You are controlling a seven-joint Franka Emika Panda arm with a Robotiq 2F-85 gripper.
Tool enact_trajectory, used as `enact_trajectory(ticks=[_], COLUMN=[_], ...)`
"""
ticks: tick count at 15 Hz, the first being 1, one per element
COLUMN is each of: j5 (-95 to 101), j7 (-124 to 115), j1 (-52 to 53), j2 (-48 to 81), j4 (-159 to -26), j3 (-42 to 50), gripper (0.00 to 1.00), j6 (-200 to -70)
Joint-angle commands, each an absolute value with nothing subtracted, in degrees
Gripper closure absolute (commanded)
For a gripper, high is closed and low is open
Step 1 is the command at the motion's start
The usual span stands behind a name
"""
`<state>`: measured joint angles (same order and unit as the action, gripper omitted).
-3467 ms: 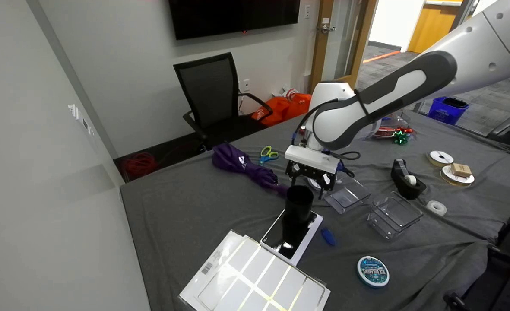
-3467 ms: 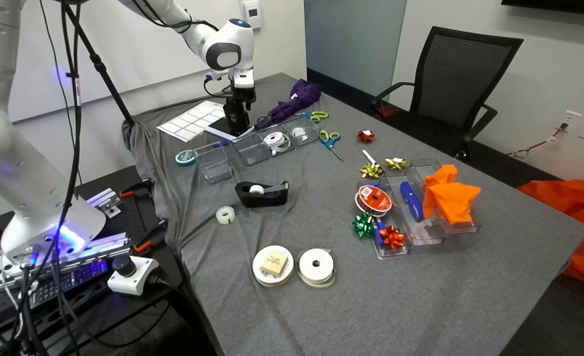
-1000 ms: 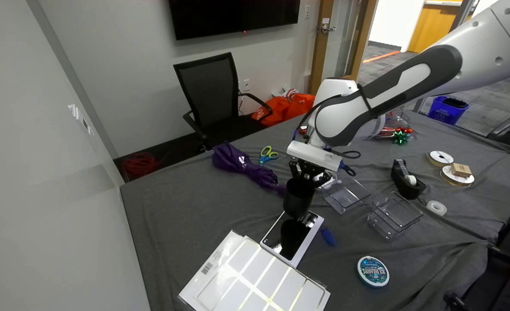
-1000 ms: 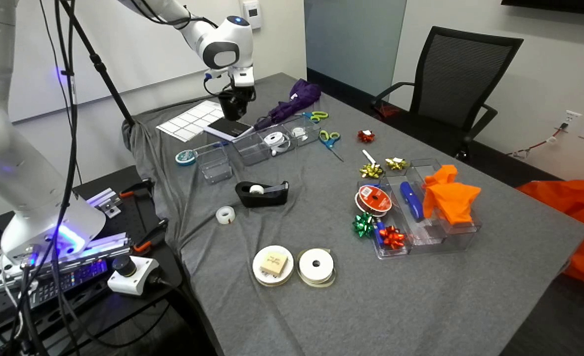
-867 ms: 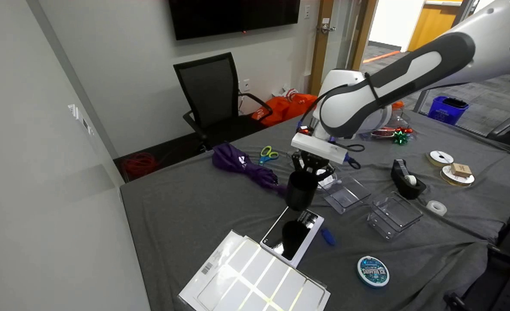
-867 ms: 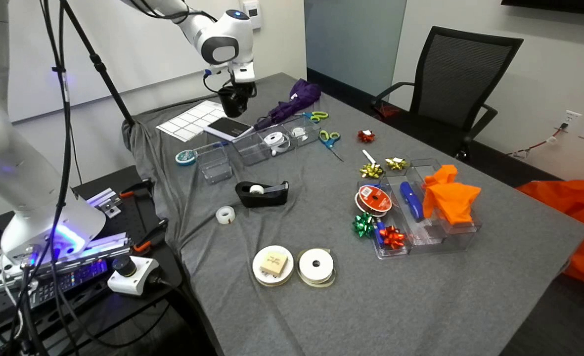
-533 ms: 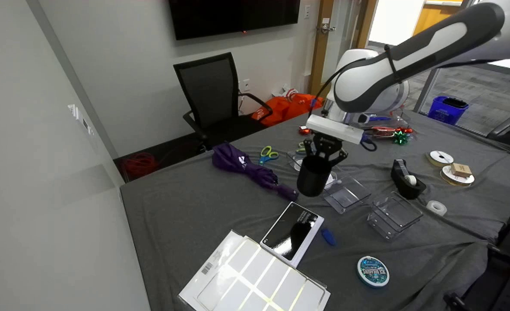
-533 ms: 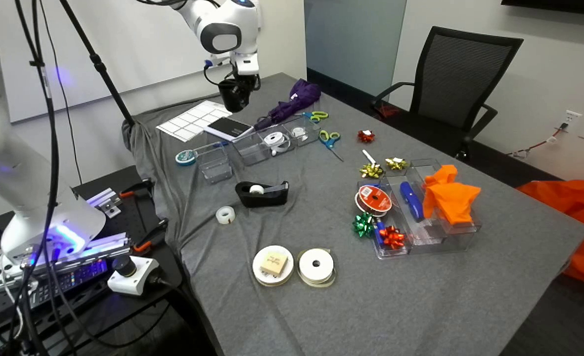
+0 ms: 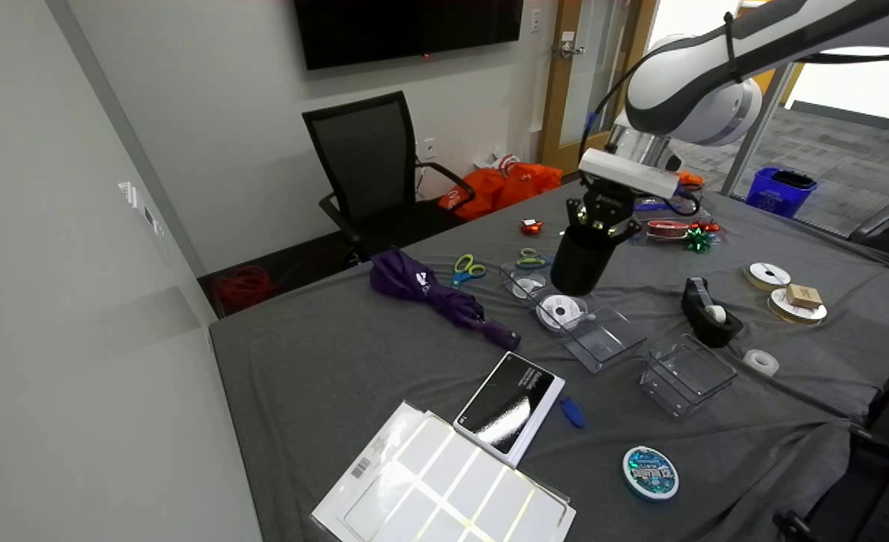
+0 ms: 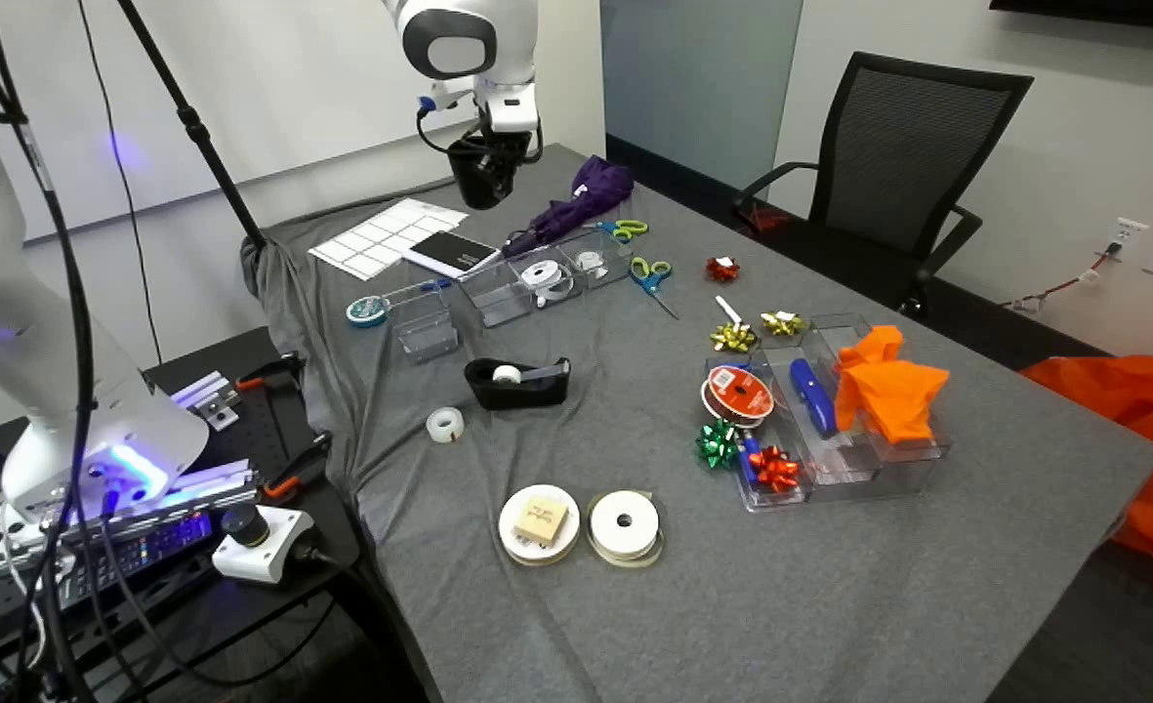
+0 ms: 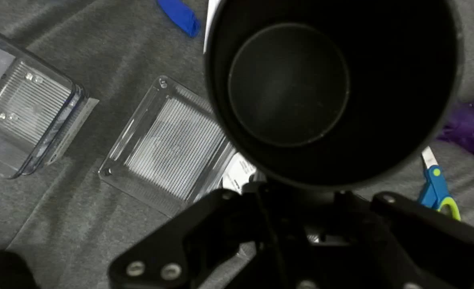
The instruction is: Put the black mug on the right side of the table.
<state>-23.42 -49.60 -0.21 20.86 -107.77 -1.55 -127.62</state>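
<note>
Now that the black mug (image 9: 583, 262) is up off the black-topped box (image 9: 507, 403), my claw (image 11: 299, 194) has it pinched mid-air, well apart from that box; I judge pickup done, set-down on the right of the surface (image 9: 324, 376) pending.

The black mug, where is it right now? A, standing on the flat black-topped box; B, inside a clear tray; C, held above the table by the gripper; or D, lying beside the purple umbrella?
C: in both exterior views the black mug hangs from the gripper, clear of the table.
</note>
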Motion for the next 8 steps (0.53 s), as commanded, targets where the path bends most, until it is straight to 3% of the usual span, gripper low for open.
enact_trajectory(ticks=[1,4,5,8], j5=[-26.3,-25.1,-25.1,-25.0], j7=[-45.6,-46.7,-46.5,-46.5], j1=[-2.2,-1.3,-1.5,-1.1], j2=[19.1,20.5,20.5,21.0], j4=[-107.5,-107.4,-107.3,-107.3], j3=[-0.5,0.6,0.9,0.9], gripper=[0.95,0.95,0.82,0.82], j6=[-125.1,-127.0,-126.9,-127.0])
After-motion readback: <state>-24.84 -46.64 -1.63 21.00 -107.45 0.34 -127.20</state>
